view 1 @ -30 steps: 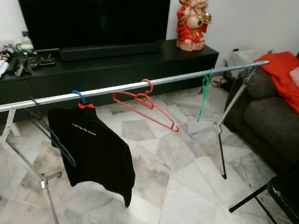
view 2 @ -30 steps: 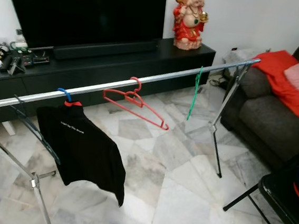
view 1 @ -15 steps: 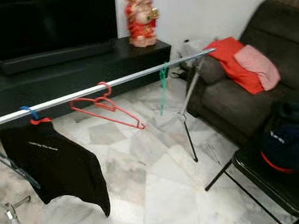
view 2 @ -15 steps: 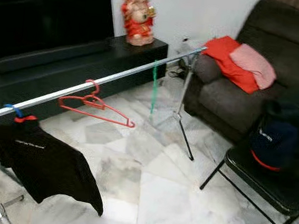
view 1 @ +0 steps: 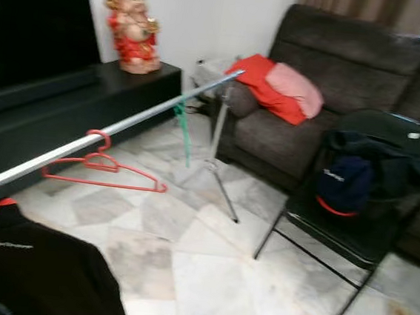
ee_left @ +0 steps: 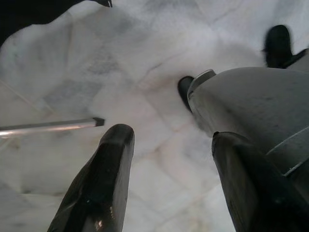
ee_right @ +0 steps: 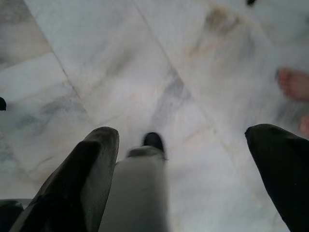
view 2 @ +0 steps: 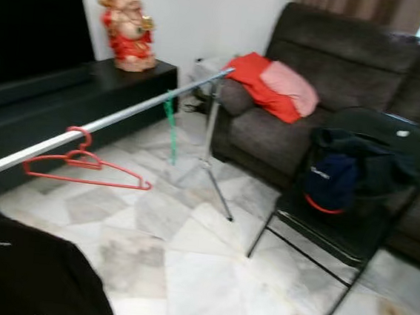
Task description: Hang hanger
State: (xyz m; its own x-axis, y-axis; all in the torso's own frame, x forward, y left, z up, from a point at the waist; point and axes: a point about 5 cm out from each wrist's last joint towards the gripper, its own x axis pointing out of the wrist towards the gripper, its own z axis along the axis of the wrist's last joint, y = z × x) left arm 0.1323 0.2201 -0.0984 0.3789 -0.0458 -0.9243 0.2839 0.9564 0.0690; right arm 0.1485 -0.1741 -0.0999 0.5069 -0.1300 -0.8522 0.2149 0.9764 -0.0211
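I can't read any text here. The black T-shirt [view 1: 31, 278] hanging on the silver metal rail [view 1: 108, 129] carries 1 line of white lettering, and the dark blue cap [view 1: 343, 184] has a small white mark, both too blurred.

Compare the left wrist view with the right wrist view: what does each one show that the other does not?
The left wrist view adds a silver bar with a dark end and a corner of black cloth. The right wrist view adds a person's bare toes at the edge. Both share the white marble floor and an open, empty pincer hanging above it: the left pincer in one, the right pincer in the other.
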